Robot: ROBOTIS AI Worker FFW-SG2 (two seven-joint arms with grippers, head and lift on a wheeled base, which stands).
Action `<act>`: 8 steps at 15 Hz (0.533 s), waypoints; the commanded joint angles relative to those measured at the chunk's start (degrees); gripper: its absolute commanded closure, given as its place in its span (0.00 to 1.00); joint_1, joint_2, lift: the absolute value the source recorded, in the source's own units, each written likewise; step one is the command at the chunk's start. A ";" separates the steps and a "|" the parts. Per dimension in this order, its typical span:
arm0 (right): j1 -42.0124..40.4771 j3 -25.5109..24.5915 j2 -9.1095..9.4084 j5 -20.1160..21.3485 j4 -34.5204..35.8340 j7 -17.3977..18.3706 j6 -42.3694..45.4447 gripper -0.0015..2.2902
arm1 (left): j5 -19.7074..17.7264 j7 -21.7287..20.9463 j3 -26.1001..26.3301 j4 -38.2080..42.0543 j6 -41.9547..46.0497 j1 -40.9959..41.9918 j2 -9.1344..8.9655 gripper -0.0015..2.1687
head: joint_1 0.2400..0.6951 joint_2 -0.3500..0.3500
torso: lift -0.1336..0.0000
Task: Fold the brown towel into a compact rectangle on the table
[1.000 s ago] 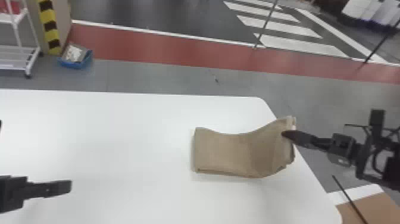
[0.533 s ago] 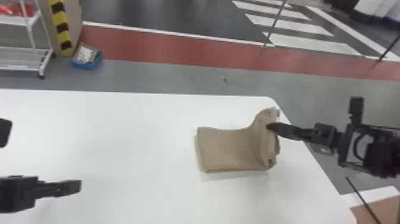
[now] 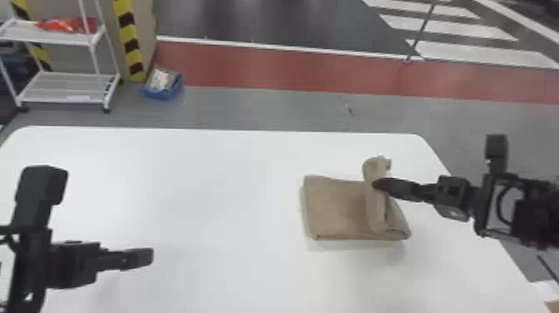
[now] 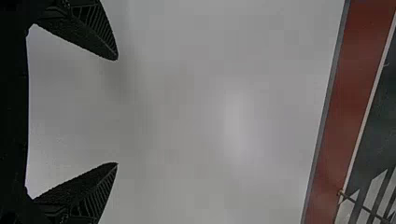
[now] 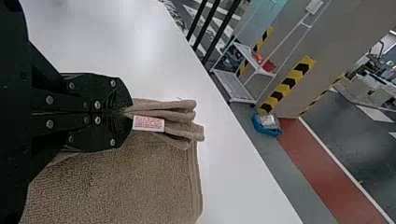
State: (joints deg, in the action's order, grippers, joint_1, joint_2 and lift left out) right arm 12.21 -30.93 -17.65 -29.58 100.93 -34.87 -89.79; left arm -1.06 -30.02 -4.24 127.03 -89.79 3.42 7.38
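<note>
The right pincer (image 3: 376, 184) clamps the lifted end of the brown towel (image 3: 335, 210) on the tabletop (image 3: 199, 191). Well left of the towel, the left pincer (image 3: 150, 257) hangs, fingers apart.

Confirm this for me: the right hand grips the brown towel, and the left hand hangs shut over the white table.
One thing is wrong: the left hand is open, its fingers wide apart in the left wrist view. It does hang over the white table, and the right hand grips the brown towel.
</note>
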 commanded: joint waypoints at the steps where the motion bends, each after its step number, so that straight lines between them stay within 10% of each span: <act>1: 0.10 1.14 0.86 0.13 -1.17 0.33 -0.29 0.65 | -0.08 0.05 -0.07 0.06 -0.24 0.10 0.00 0.04 | 1.00 0.26 | 0.07; 8: -1.48 1.84 4.99 -1.18 -4.43 0.50 -0.29 0.64 | 0.09 0.05 -0.07 0.94 -0.24 0.71 0.00 0.04 | 1.00 0.33 | 0.07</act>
State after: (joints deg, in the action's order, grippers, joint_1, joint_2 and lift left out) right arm 11.18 -29.14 -13.30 -30.25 97.06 -34.28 -89.79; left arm -0.98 -30.06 -4.31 127.83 -89.79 3.96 7.38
